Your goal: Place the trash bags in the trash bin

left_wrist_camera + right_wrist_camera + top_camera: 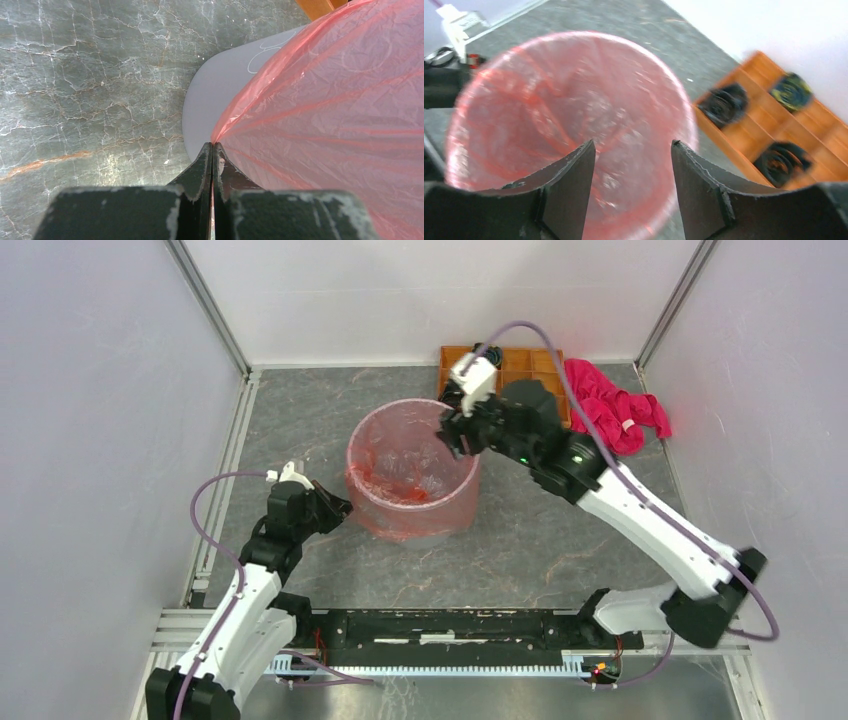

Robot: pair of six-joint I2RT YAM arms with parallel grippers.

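The translucent red-orange trash bag (412, 472) lines the light-grey round trash bin (440, 522) in the middle of the table, its edge folded down over the rim. In the left wrist view the bag (340, 100) is stretched down the bin's grey wall (215, 95). My left gripper (213, 146) is shut on the bag's lower edge at the bin's left side (342, 508). My right gripper (633, 146) is open and empty, hovering above the bin's far right rim (455, 435); the bag-lined opening (574, 115) lies below it.
An orange-brown compartment tray (525, 368) with dark round items stands at the back, also in the right wrist view (774, 135). A magenta-pink cloth (612, 405) lies to its right. Enclosure walls stand on the left, right and back. The table (90, 90) is grey marble.
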